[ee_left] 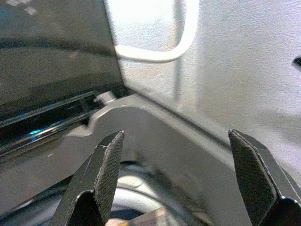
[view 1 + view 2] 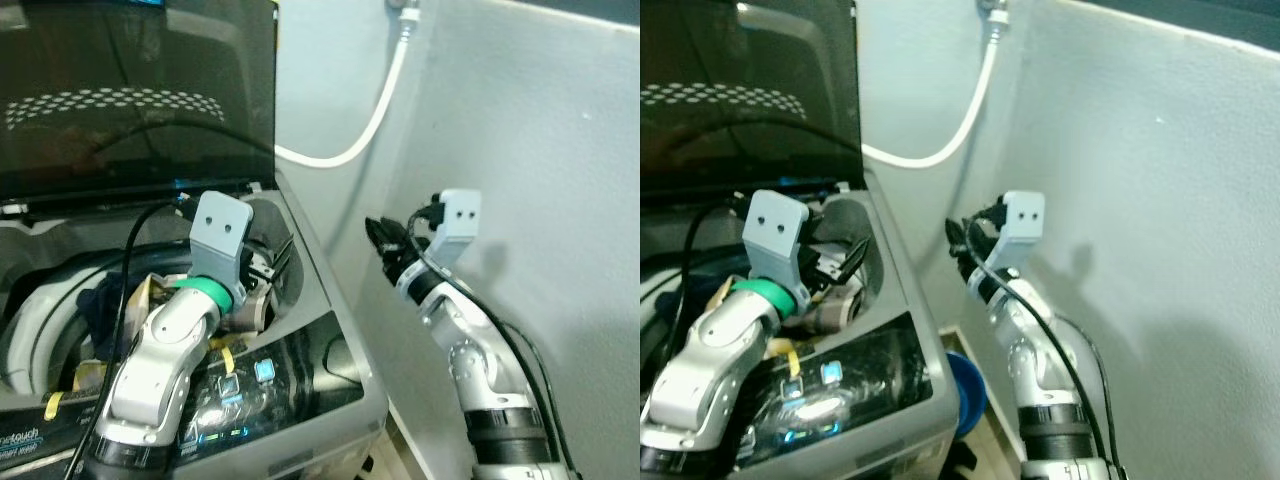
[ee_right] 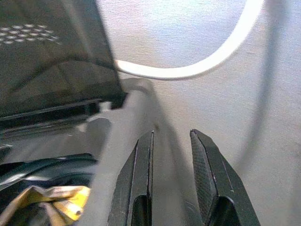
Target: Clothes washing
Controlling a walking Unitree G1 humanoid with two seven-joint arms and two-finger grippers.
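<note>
You see the washer (image 2: pixel 330 330) at 9 o'clock with its lid (image 2: pixel 140 90) upright and dark clothes (image 2: pixel 105 300) inside, your left gripper (image 1: pixel 178 174) wide open and empty over its back right corner, your right gripper (image 3: pixel 171 174) slightly open, empty, beside it.

One top-loading washing machine (image 2: pixel 330 345) stands with its one dark glass lid (image 2: pixel 130 90) raised. One white hose (image 2: pixel 375 120) loops along the wall. Two grippers: the left gripper (image 2: pixel 268 268) and the right gripper (image 2: pixel 383 240). One blue basin (image 2: pixel 968 385) sits on the floor.
</note>
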